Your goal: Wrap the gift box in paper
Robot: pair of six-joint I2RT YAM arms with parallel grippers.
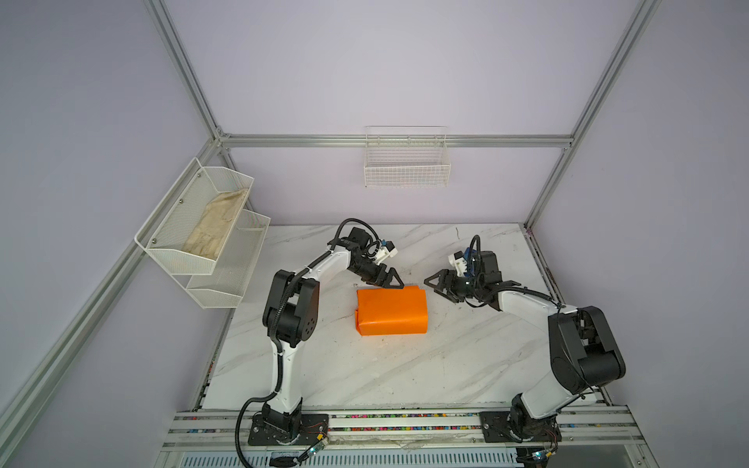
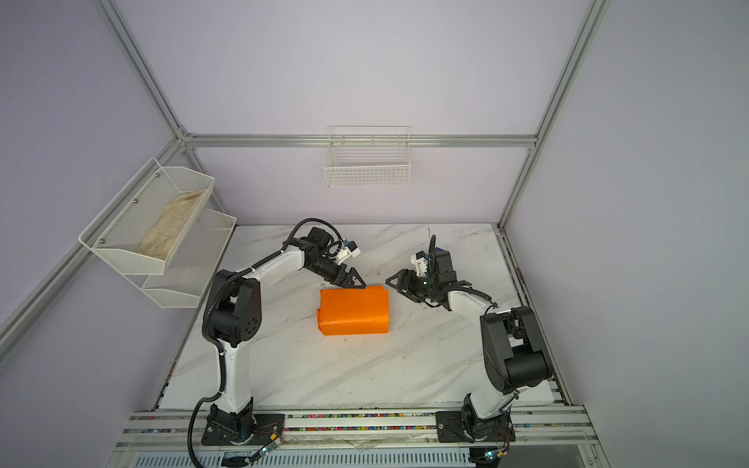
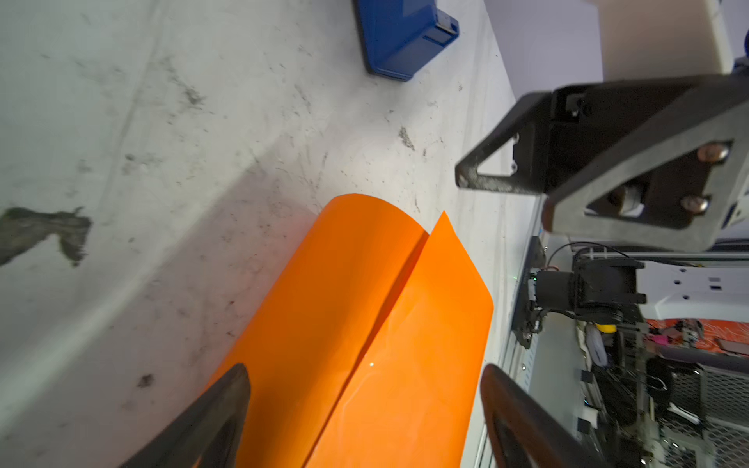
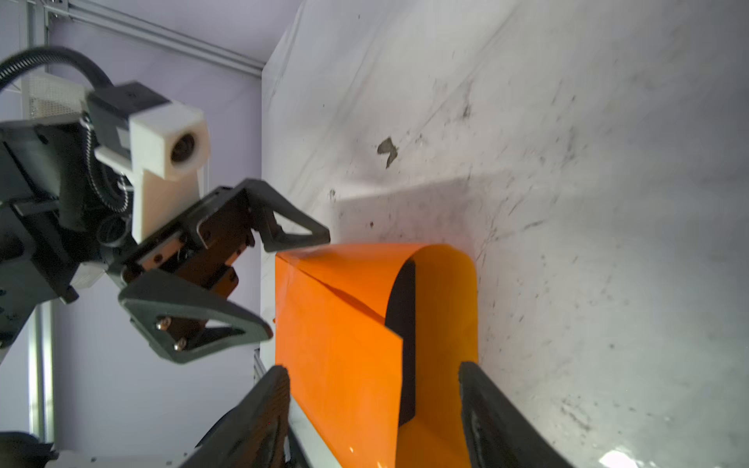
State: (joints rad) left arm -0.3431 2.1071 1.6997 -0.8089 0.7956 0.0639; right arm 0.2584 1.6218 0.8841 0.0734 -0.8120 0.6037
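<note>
Mid-table (image 1: pixel 466 364): the paper (image 1: pixel 391 310) folded around the gift box (image 4: pixel 405 324) as an orange bundle, flat on the marble in both top views. Box hidden from above, visible only in the right wrist view as a dark strip inside the open end of the paper tube, overlapping flaps loose there.

Left gripper (image 1: pixel 395 283) over the bundle's far edge, jaws apart, one fingertip right at the paper's top edge, nothing clamped. Right gripper (image 1: pixel 430 285) just beside the bundle's far right corner, jaws likewise apart, flanking the open end in its own wrist view, nothing gripped.

Blue tape dispenser (image 3: pixel 405 36) farther back on the table, well apart from the paper. Beige cloth (image 1: pixel 217 227) in the upper wall basket (image 1: pixel 178 214) at left.
</note>
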